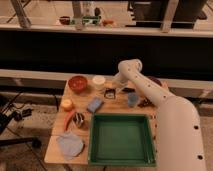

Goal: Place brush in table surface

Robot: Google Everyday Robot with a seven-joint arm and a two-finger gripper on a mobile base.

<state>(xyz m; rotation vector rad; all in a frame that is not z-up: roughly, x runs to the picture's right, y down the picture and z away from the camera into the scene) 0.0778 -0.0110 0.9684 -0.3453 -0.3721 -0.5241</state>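
camera view: the white arm reaches from the lower right across the back of the table surface (112, 112), elbow high, forearm angled down to the left. the gripper (113, 89) sits low over the far middle of the tabletop; whether it is clenched, released or grasping is something i cannot tell. directly beneath and just in front of the gripper is the brush (110, 93), its squarish dark head with pale bristles close to or on the wood; i cannot tell whether it rests there freely or is held. the low pose suits setting it down on bare wood, not in a container.

just left of the gripper stands a cream cup (98, 82), its contents not visible. further left is a red-brown bowl (78, 83), which looks empty. nearer the camera and slightly left of the gripper lies a blue sponge (94, 104). to the gripper's right, partly under the forearm, is a blue-grey object (132, 99). well to the left and nearer are a yellow round object (66, 104), a red utensil (69, 119) and a small dark striped item (79, 119). a grey cloth (69, 145) lies at the near left corner. the green tray (121, 139), nearest the camera and well apart from the gripper, holds nothing visible.
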